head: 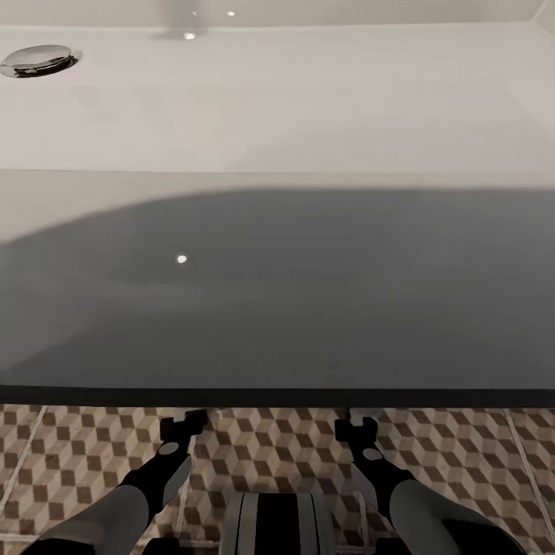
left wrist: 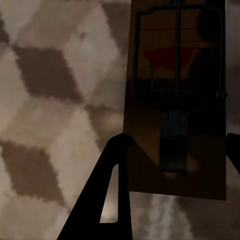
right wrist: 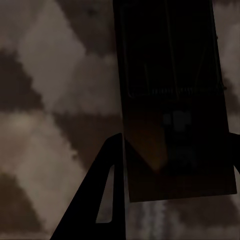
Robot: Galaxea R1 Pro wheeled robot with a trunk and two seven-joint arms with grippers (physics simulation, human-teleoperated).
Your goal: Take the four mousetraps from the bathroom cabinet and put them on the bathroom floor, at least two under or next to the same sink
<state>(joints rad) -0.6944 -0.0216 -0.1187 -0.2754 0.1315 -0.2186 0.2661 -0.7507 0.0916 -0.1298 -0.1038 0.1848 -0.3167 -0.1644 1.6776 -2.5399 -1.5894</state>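
The sink (head: 277, 116) is white with a chrome drain (head: 40, 59), the bathroom floor (head: 277, 455) carries brown, beige and cream cube-patterned tiles, and each tan mousetrap (left wrist: 175, 100) (right wrist: 172, 100) bears dark wire, one showing a red spot.

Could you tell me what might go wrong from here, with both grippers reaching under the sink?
1. The sink top hides both gripper tips in the head view, so judging the release by that view could mislead.
2. The left gripper and right gripper each straddle a mousetrap over the dim floor; whether the traps already rest flat is unclear, so a drop could tip one.
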